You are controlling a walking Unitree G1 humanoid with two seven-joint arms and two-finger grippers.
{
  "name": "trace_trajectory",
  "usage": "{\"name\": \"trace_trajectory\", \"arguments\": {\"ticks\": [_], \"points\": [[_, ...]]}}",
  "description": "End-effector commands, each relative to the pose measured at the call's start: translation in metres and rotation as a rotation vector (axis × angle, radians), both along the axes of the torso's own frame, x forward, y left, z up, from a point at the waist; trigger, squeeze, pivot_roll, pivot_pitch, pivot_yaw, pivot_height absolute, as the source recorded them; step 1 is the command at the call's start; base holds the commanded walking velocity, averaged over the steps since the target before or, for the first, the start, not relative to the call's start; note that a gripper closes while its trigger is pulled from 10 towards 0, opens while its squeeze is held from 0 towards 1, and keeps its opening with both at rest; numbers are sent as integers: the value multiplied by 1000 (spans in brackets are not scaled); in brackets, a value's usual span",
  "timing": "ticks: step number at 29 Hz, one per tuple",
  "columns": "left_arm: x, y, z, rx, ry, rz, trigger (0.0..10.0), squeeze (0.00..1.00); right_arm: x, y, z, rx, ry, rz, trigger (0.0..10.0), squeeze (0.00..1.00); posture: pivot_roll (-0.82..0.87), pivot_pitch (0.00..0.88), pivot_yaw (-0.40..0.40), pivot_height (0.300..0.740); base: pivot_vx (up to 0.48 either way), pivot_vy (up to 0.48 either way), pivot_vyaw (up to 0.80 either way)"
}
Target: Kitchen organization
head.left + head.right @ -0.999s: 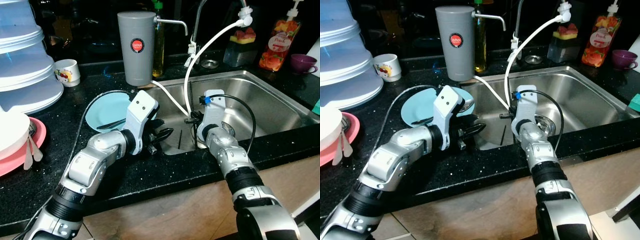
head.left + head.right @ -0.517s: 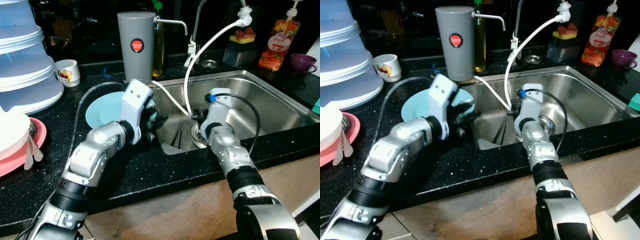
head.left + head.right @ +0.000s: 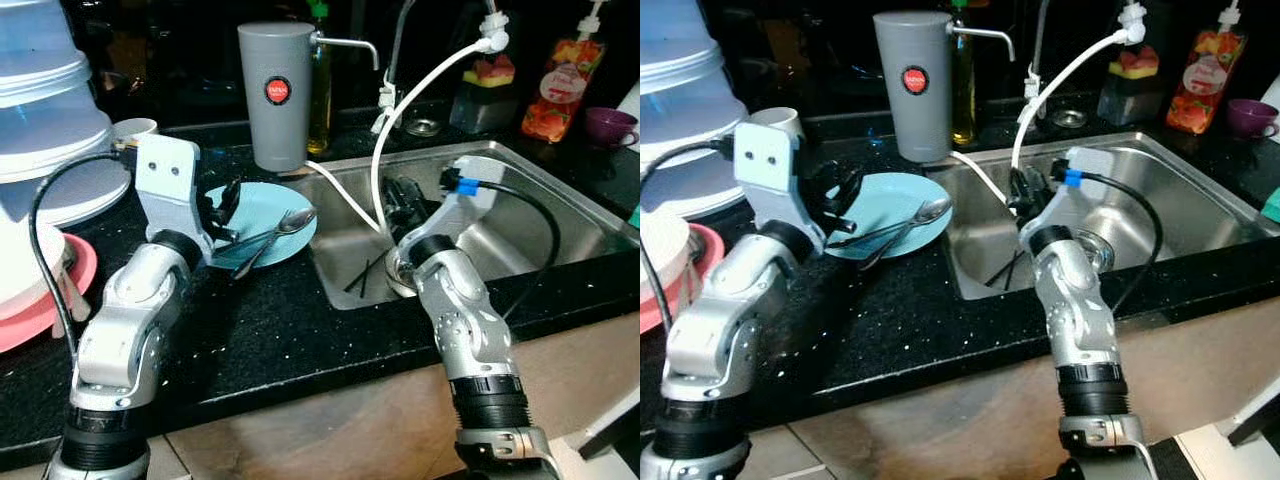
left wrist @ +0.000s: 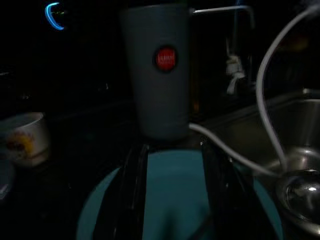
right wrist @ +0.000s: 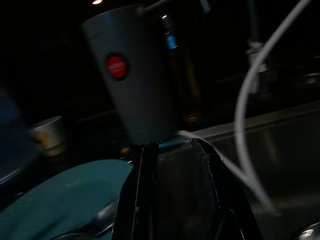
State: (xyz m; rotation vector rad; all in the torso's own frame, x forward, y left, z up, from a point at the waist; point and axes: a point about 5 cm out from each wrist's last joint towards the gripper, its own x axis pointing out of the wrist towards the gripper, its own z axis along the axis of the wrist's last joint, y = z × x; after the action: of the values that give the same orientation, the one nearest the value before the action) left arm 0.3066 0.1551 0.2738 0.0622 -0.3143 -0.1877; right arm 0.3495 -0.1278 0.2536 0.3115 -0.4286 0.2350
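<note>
Head views: black speckled desk (image 3: 300,330) w/ steel sink (image 3: 560,215) set in on right. Light-blue plate (image 3: 265,215) on desk just left of sink rim; spoon (image 3: 285,222) and a dark utensil lying across it. Left gripper (image 3: 222,205) raised over plate's left edge, jaws apart, nothing between. Right gripper (image 3: 400,200) lifted over sink's left part, near white hose (image 3: 400,110), jaws apart, empty. Two dark sticks (image 3: 362,277) on sink floor by drain. Grey canister (image 3: 275,95) w/ red badge upright behind plate. White cup (image 3: 130,130) at back left, next to stacked clear containers (image 3: 50,110). Pink plate (image 3: 45,300) at far left. Purple cup (image 3: 605,125) and red-label bottle (image 3: 555,85) back right.

Left wrist view: dim. Fingers (image 4: 132,190) spread over plate (image 4: 172,200), canister (image 4: 160,70) ahead, cup (image 4: 25,137) off to side, hose (image 4: 270,90) curving to sink.

Right wrist view: dark. Fingers (image 5: 142,200) apart, canister (image 5: 135,75) ahead, plate (image 5: 65,205) w/ spoon bowl (image 5: 107,215) below.
</note>
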Motion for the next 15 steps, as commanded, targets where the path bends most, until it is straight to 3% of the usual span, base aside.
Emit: {"name": "trace_trajectory", "arguments": {"ticks": [1,15], "points": [[-1,3,-4,-6,15,24,10000,0,-2,4,-2,0,19,23,10000,0,-29,68,30,740,0,0,0],[1,8,-3,-20,32,49,10000,0,-6,10,-3,-31,58,74,10000,0,-35,60,32,740,-17,0,0]]}}
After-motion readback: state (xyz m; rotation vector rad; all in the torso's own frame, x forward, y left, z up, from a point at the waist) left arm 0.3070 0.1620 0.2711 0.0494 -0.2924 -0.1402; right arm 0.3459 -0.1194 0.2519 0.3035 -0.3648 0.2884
